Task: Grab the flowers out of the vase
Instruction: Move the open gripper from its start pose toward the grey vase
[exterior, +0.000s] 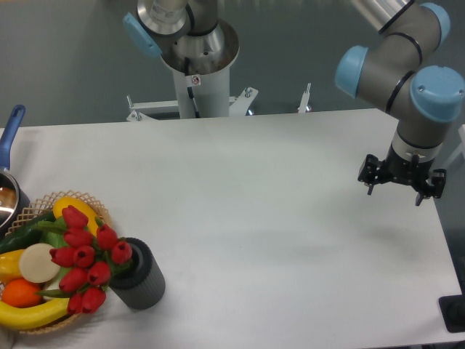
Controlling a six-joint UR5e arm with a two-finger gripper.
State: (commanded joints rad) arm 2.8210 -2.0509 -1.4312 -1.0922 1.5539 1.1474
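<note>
Flowers (86,262) light, soft, crushable (buds splay left of vase (139,274)); grip bunched stems near mouth. End effector (401,179) far right, fingers parted, empty.

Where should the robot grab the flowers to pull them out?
Best on the green stems just outside the vase mouth, not the soft red buds. The flowers lean out left over the basket, so the hand should probably come from above, close across the stems, then pull up and left along the tilt. The stems are mostly hidden here.
</note>
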